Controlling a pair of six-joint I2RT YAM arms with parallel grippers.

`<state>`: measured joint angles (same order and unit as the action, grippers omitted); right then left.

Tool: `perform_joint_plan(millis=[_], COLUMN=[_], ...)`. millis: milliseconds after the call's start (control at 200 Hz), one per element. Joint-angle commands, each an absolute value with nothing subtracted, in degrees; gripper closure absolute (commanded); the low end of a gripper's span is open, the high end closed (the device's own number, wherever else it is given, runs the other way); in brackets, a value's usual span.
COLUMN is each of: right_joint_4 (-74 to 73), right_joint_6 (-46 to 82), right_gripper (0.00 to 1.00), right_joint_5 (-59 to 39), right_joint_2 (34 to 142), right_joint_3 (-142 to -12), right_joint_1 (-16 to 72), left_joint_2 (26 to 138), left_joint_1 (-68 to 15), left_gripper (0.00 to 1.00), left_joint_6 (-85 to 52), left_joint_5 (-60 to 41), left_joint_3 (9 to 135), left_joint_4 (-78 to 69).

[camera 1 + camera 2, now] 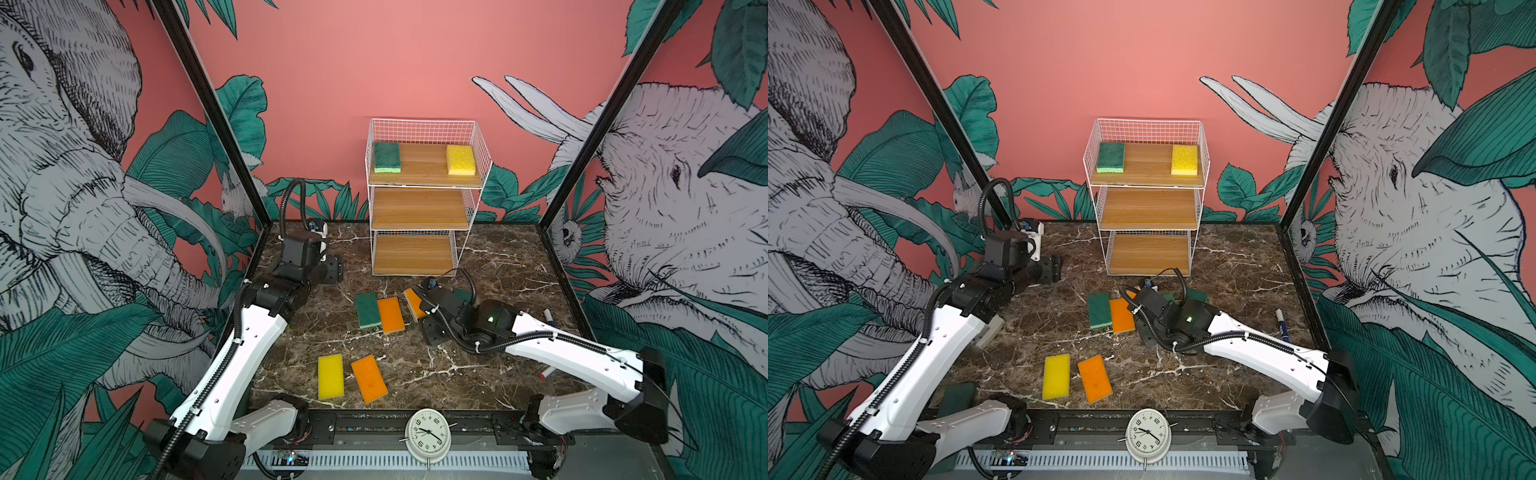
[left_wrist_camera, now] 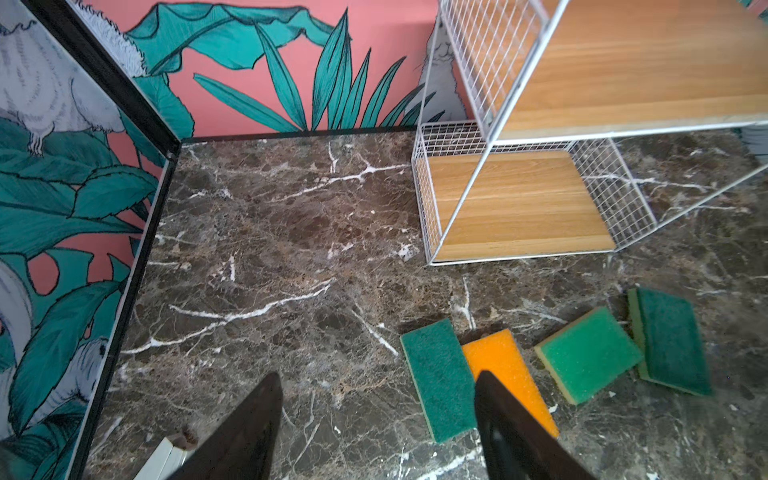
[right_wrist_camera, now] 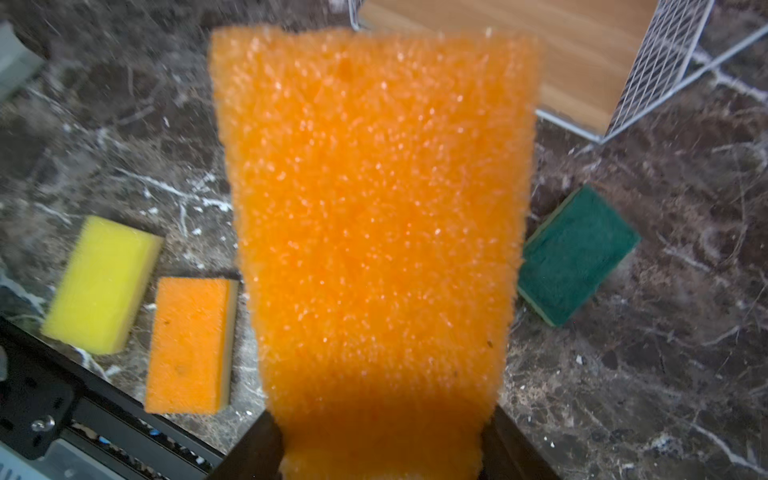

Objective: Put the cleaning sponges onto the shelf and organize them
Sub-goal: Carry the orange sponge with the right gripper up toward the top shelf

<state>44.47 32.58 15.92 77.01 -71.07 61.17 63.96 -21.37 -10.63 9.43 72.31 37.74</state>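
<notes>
In both top views the right arm hides most of the orange sponge, leaving one edge showing, and the green sponges behind it are largely covered. The right gripper has its jaws pinching that orange sponge's near end, close before the shelf. The left gripper holds its jaws spread above bare surface.

Left arm & right arm: smooth white shells w/ small dark screw holes, blocky black joints, black ribbed hose tied on w/ white clips, green LED on right arm, left gripper w/ black tapered fingers.
</notes>
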Motion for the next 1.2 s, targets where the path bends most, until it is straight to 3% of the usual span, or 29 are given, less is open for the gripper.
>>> perform_joint_plan(millis=[0, 815, 1195], right_joint_4=[42.9, 40.2, 37.8], right_joint_6=[28.2, 10.6, 6.0], right_gripper=[0.39, 0.42, 0.38], right_joint_5=[18.4, 15.6, 16.9], right_joint_2=[78.3, 90.7, 99.3], right_joint_3=[-77.4, -112.7, -125.9], right_joint_1=[60.8, 48.7, 45.0], left_joint_2=[64.1, 71.5, 73.4], left_joint_1=[-21.1, -20.9, -20.7], left_gripper=[0.26, 0.25, 0.25], left_joint_6=[-9.1, -7.6, -8.2], left_joint_5=[7.7, 9.3, 8.3], left_joint_3=[75.4, 82.9, 84.0], left_joint_4=[36.4, 36.0, 33.5])
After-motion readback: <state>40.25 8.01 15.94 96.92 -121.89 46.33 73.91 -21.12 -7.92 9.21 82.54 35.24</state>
